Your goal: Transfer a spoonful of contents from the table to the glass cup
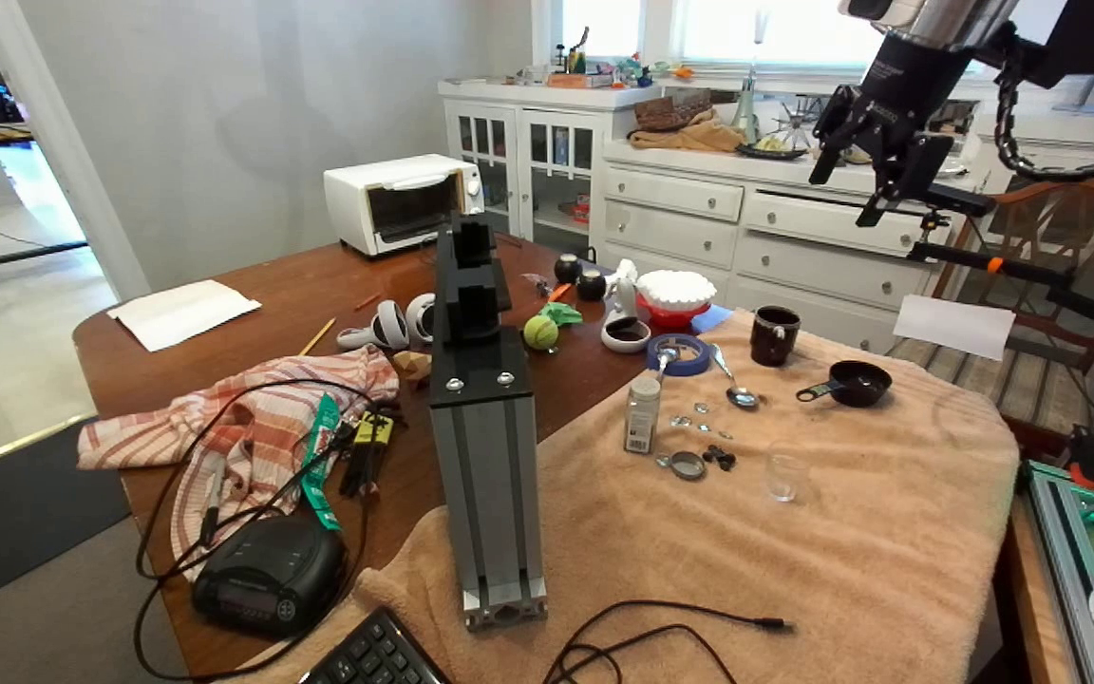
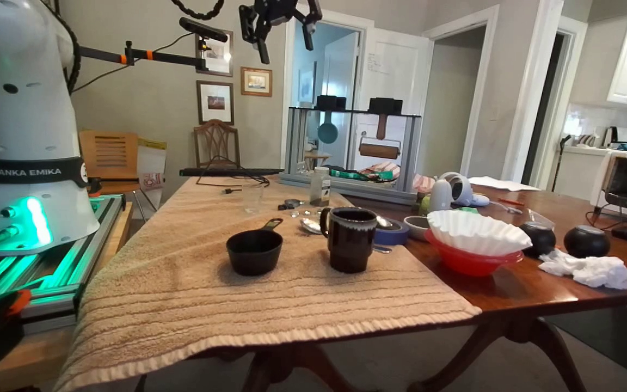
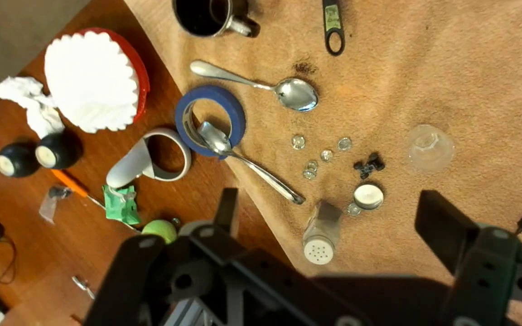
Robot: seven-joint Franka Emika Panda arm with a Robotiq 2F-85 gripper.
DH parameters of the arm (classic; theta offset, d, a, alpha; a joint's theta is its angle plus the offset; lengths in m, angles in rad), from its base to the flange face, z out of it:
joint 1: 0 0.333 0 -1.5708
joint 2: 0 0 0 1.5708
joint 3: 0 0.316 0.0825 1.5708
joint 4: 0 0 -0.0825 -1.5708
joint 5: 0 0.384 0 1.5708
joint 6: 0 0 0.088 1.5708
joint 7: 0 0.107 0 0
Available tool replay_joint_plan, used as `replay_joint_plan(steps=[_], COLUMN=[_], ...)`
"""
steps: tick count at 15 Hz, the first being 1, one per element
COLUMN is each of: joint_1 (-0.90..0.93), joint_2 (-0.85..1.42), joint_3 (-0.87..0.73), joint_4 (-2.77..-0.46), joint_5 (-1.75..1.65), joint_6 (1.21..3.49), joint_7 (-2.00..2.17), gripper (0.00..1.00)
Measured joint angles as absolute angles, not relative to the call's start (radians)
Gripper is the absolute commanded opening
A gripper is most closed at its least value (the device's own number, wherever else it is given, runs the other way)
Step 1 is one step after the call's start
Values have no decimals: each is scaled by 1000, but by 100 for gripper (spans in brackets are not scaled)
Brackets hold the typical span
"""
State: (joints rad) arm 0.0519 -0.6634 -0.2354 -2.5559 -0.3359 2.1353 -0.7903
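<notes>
Jaws hang high and spread wide above a wooden counter, with nothing gripped between them. Holding them so far up probably keeps the view open and leaves room for a descent. The wrist view shows a shaker with a perforated cap between them, but both exterior views show it standing upright well below, untouched.

A tan cloth drapes part of the counter, likely to cushion small things and stop them sliding. On it lies a metal spoon, bowl up, beside a patch of dark specks. A second spoon leans with its bowl on a roll of blue tape and its handle on the cloth; the roll may serve as a prop, or it may be chance. Several clear glassy pieces are scattered between the spoons and the glass cup, which would make a short carry. Whether these or the specks are the contents to be scooped, I cannot tell.

The glass cup stands on the cloth, well apart from both spoons and near a small black object. It is small, colourless and so transparent that the tan fabric shows through; pale edges and glints outline it. Its mouth appears to face up and it looks empty, so the transfer seems not yet begun.
</notes>
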Motion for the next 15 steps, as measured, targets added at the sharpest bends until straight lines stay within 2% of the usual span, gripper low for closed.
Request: replay_joint_plan(steps=[10, 15], joint_1=[9, -8], joint_2=[-283, -259], joint_3=[-210, -197], joint_4=[-2446, -2428], joint_5=[-474, -479], joint_6=[2363, 2364], joint_7=[-1086, -1092], gripper=[100, 100])
